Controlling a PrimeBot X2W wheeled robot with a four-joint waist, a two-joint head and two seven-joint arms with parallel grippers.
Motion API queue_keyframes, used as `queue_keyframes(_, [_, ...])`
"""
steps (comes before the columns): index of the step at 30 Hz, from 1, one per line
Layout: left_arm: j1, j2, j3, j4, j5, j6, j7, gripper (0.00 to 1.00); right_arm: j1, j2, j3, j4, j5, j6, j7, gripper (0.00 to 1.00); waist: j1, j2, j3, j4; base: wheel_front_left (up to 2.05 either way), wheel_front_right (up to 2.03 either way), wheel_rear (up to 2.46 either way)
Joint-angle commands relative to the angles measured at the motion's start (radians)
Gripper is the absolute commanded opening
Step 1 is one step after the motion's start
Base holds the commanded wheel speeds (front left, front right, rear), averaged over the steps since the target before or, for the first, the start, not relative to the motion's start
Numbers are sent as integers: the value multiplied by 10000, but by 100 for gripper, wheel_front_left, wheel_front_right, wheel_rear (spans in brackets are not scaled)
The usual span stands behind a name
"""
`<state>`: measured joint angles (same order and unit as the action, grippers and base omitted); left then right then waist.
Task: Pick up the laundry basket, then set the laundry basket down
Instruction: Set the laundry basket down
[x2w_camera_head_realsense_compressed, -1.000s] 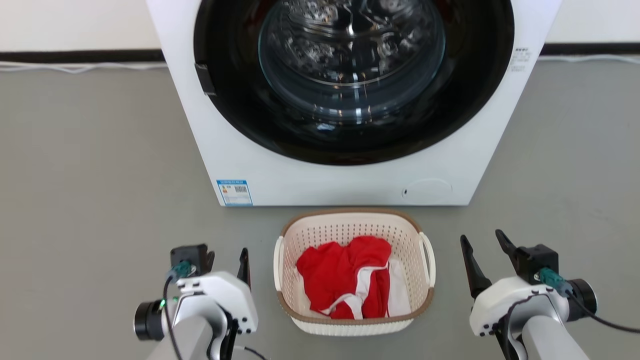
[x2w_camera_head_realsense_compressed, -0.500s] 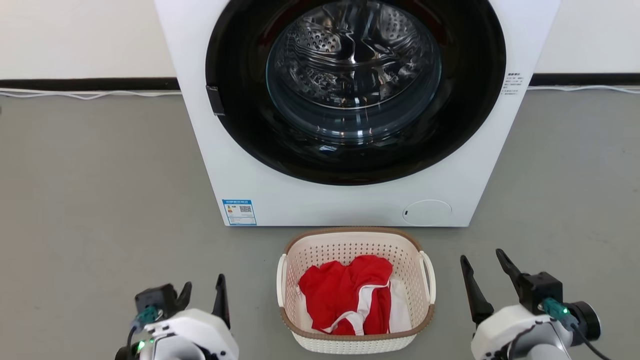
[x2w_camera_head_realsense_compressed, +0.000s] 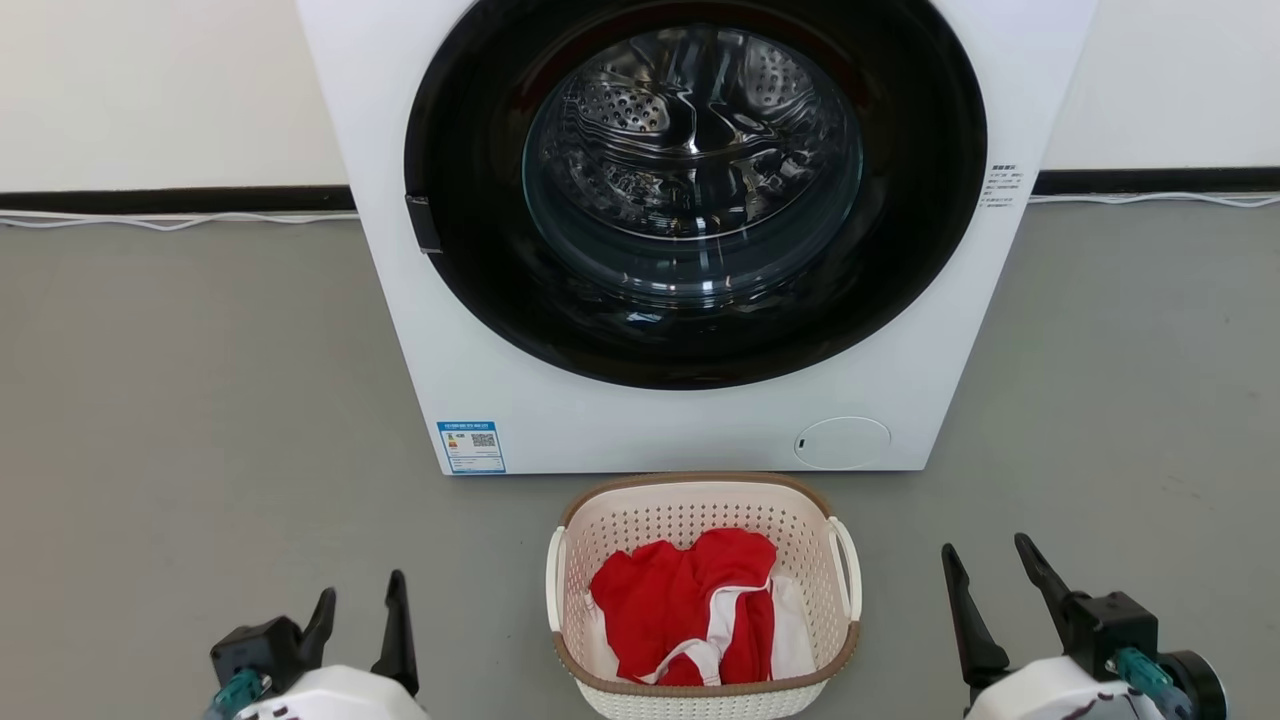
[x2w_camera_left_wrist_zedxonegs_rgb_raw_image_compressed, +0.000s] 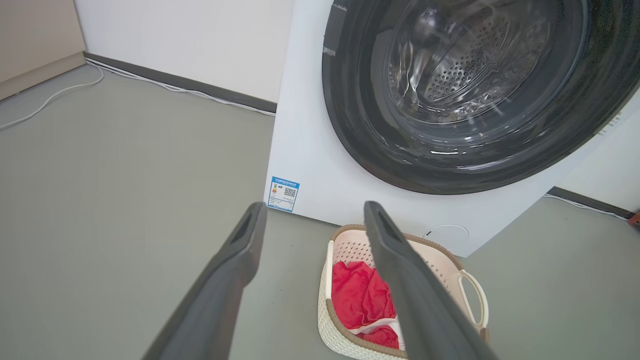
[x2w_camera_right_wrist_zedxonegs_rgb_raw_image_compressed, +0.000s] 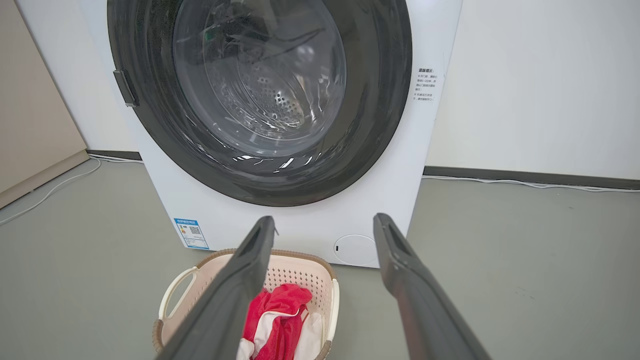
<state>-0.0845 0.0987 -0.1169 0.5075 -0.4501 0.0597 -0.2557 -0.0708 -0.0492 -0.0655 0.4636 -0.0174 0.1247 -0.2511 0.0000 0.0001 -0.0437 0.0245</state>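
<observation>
The basket sits on the grey floor at 6 o'clock in the head view, just in front of the washer, with red and white laundry heaped inside. Its long axis runs from 9 to 3, side to side along the washer's front, so its two white loop handles face 9 and 3, one toward each arm.

The left gripper sits at about 8 o'clock, its two dark fingers parted with nothing between them, pointing toward 12. The right gripper sits at about 4 o'clock, likewise spread wide and empty. Both stand clear of the basket, touching nothing.

From the left wrist the basket lies toward 5 o'clock, partly behind the right-hand finger; from the right wrist the basket lies toward 7 o'clock, past the left-hand finger. So the basket lies inward of both sets of fingers and lower than they point.

Neither arm looks clearly nearer; the gaps to the handles seem much the same. The lift probably calls for both arms to swing inward and down, each taking the handle on its own side.
</observation>
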Motion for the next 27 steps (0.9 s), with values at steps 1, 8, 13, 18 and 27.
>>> queue_keyframes(1, [-141,92,408,-319,137,-104,-61,100,-76,-10,190,-334,66,60,-107,100,0,-1,-22,-21,0,0,0])
queue_keyframes(8, [151,6,860,-493,433,-342,-61,100,183,-10,5,-608,74,60,-107,100,0,-1,-15,-113,0,0,0])
queue_keyframes(13, [187,-36,1078,-613,628,-585,-61,100,252,-10,-54,-727,56,60,-107,100,0,-1,34,-143,0,0,0])
queue_keyframes(18, [272,-136,1279,-722,783,-719,-61,100,301,-10,-98,-757,-6,60,-107,100,0,-1,57,-158,0,0,0])
queue_keyframes(27, [308,-307,1605,-757,968,-864,-61,100,321,-10,-154,-774,-65,60,-107,100,0,-1,57,-155,0,0,0])
